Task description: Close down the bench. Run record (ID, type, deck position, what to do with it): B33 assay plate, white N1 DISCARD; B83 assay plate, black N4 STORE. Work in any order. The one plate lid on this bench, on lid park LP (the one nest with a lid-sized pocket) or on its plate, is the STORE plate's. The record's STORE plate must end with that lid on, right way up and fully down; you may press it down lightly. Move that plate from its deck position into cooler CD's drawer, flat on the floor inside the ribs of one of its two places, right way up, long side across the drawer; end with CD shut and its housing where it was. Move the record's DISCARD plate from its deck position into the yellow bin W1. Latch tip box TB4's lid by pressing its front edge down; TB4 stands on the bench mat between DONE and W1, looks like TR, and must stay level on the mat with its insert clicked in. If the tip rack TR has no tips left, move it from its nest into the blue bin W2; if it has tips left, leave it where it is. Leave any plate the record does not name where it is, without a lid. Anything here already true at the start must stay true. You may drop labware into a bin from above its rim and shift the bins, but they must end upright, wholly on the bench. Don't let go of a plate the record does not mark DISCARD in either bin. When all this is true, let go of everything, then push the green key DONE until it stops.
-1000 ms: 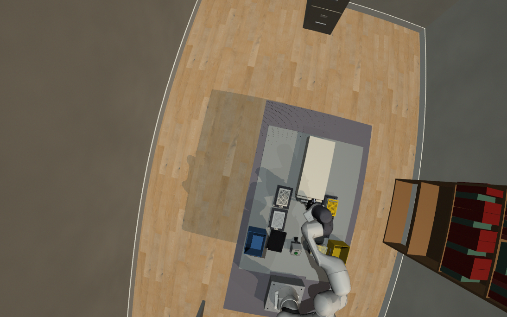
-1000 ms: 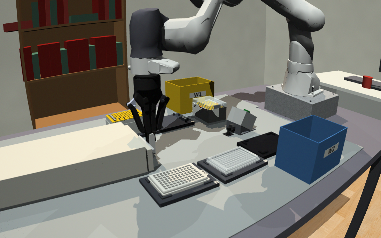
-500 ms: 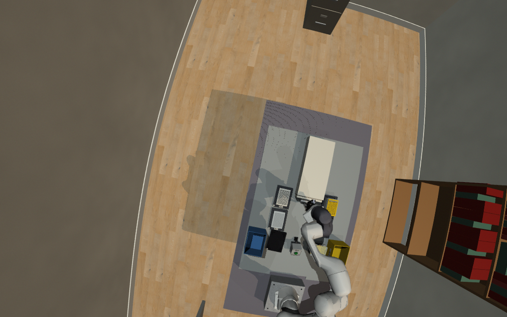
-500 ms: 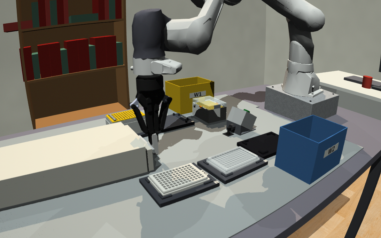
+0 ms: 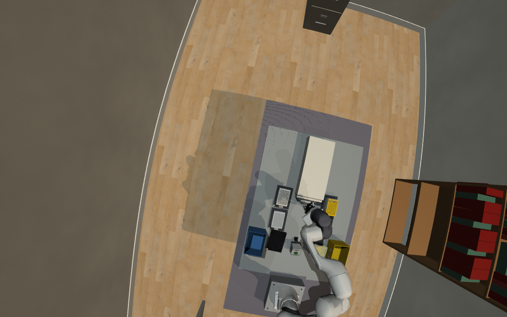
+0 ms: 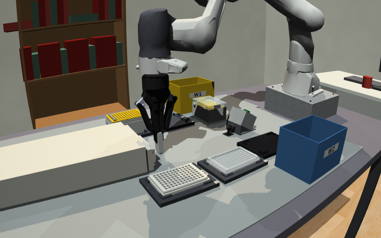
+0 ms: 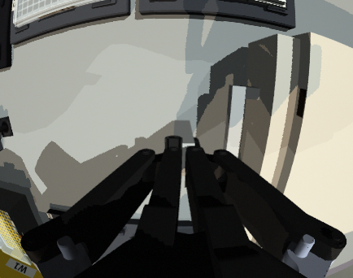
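Pincer [image 6: 158,133] closed beside cooler's drawer [image 6: 149,153]

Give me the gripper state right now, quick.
Gripper: shut, holding nothing, fingertips together and low beside the front end of the cream cooler.

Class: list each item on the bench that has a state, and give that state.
gripper: shut, empty.
white plate: in nest, unlidded.
yellow bin W1: upright.
blue bin W2: upright.
tip box TB4: clear lid on, latch unclear.
cooler drawer: fully or nearly shut.
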{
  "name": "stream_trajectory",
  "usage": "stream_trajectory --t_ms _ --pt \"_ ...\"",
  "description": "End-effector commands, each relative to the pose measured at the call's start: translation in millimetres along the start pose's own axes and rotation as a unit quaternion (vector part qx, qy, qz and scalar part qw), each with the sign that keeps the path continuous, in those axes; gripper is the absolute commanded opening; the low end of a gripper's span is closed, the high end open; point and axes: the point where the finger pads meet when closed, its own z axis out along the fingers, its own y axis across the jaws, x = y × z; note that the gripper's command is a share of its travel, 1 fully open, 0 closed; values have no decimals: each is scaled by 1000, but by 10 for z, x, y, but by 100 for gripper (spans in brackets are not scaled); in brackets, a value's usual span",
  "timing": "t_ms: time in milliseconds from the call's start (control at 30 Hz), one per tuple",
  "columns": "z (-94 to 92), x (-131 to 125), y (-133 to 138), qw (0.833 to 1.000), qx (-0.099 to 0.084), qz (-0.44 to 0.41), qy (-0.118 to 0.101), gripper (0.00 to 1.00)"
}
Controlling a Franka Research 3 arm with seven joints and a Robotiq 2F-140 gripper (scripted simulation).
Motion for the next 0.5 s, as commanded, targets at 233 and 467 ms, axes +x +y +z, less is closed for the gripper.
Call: stream_trajectory --t_ms 233,467 --pt "-19 -7 -74 1000 -6 5 1 0" --pt "-18 -6 -167 1000 -6 5 1 0"
